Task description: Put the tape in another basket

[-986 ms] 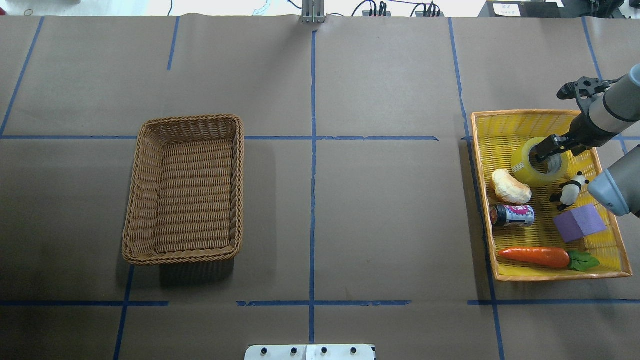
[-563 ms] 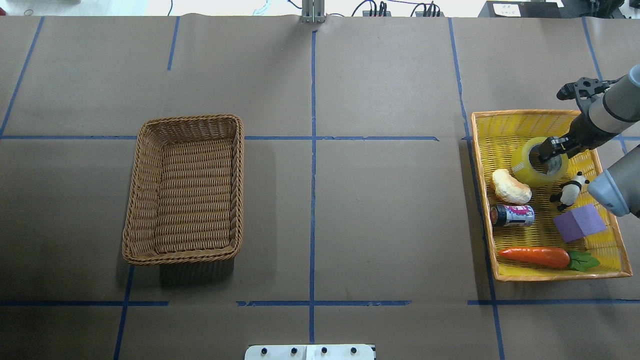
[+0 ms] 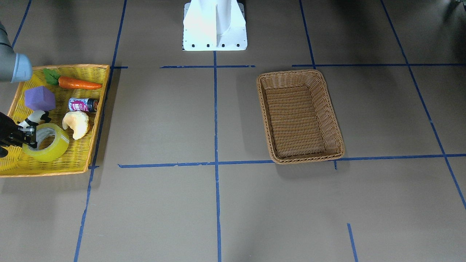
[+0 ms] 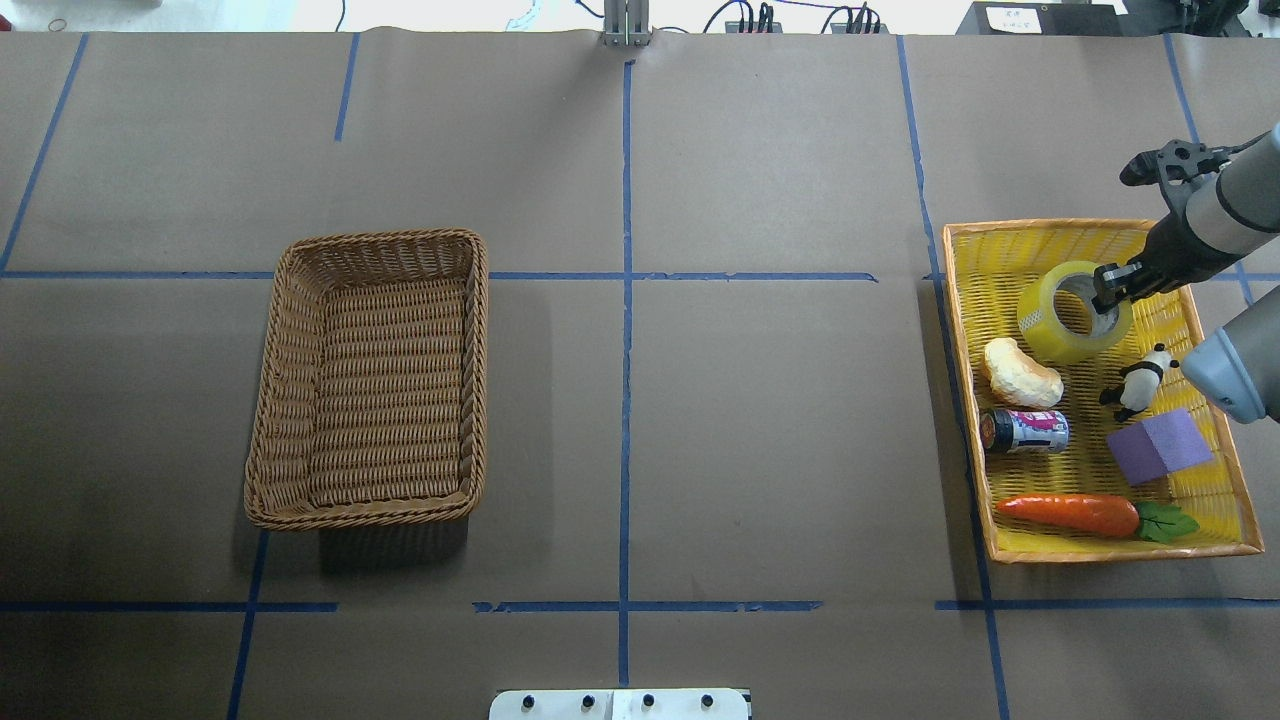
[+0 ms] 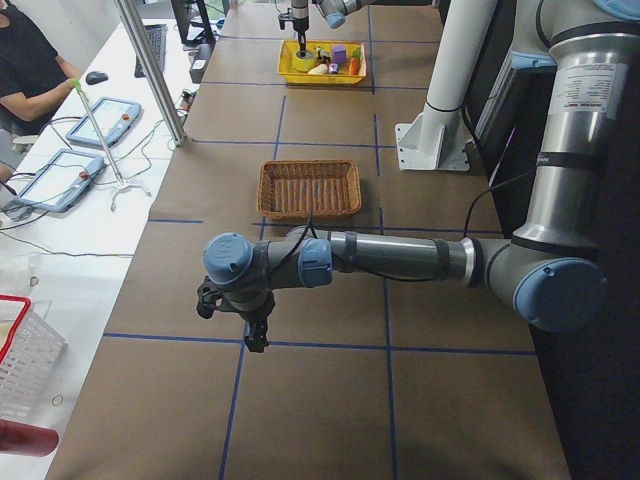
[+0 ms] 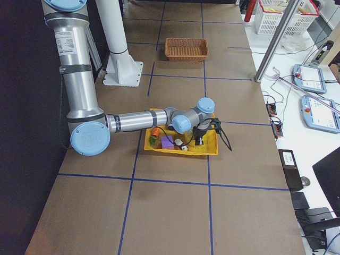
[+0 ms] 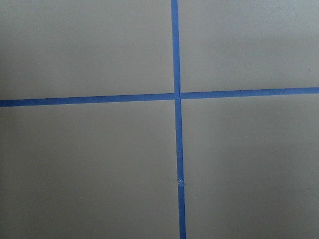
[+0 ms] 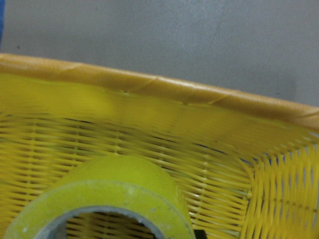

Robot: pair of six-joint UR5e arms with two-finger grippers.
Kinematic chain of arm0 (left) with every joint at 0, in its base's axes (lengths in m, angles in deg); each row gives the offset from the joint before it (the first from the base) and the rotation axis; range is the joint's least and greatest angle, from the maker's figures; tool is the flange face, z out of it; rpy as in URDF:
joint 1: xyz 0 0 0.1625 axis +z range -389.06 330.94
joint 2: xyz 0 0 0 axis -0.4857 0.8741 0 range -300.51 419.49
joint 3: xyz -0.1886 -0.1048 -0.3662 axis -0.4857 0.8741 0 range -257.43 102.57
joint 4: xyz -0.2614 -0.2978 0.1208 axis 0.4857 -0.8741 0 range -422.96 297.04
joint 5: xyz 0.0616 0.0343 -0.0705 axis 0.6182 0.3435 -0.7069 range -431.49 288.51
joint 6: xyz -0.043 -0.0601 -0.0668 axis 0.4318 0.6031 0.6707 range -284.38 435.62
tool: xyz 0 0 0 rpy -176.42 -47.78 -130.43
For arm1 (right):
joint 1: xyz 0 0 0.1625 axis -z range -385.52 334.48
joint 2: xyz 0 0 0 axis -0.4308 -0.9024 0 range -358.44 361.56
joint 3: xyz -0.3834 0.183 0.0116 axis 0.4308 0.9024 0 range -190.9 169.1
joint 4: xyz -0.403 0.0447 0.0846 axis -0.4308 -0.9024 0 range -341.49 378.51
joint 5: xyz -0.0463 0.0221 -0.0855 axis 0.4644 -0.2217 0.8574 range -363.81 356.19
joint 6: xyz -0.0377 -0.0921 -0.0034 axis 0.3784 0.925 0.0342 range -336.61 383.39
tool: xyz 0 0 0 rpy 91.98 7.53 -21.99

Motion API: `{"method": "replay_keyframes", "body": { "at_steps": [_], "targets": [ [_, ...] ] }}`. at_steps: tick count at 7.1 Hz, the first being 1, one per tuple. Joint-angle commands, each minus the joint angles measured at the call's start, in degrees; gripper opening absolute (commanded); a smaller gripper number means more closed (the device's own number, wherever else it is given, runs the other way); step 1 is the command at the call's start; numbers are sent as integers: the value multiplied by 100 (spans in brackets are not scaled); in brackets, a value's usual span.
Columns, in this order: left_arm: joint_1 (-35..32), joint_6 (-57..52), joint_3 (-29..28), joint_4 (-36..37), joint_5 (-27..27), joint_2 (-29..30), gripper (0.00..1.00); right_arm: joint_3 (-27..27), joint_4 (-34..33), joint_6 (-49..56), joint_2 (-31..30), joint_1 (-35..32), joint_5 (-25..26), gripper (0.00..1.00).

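The yellow-green tape roll (image 4: 1050,328) is in the far part of the flat yellow tray (image 4: 1040,226), tilted and raised a little; it also shows in the front view (image 3: 51,153) and close up in the right wrist view (image 8: 114,191). My right gripper (image 4: 1108,290) is shut on the roll's right wall, one finger inside the core. The brown wicker basket (image 4: 380,238) stands empty on the table's left half. My left gripper (image 5: 255,335) shows only in the exterior left view, well above bare table, and I cannot tell whether it is open or shut.
The tray also holds a bread piece (image 4: 1020,372), a small can (image 4: 1025,430), a panda figure (image 4: 1140,378), a purple block (image 4: 1160,445) and a carrot (image 4: 1075,512). Blue tape lines cross the brown table. The white robot base (image 3: 214,25) stands at the near edge.
My right gripper's fingers closed on the tape's wall. The gripper and the roll then shifted slightly toward the tray's far edge, and the roll tilted up.
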Motion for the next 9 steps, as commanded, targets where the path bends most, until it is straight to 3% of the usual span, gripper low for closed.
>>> {"method": "replay_keyframes", "body": {
  "at_steps": [1,2,3,6,8,9],
  "targets": [
    [0,0,0,5,-5,9,100,-245,-7,2,19,-375,-348,0],
    [0,0,0,-4,4,0,100,-298,-7,-24,106,-534,-847,0],
    [0,0,0,5,-5,0,100,-360,-7,-102,281,-536,-939,0],
    [18,105,9,-4,-5,70,100,-378,-16,-1637,1158,-308,-1010,0],
    [122,438,79,-204,-528,228,100,-360,132,-2516,1730,-132,-1254,0],
    [349,909,79,-685,-1107,228,100,-369,743,-3225,1793,-70,-1361,0]
  ]
}}
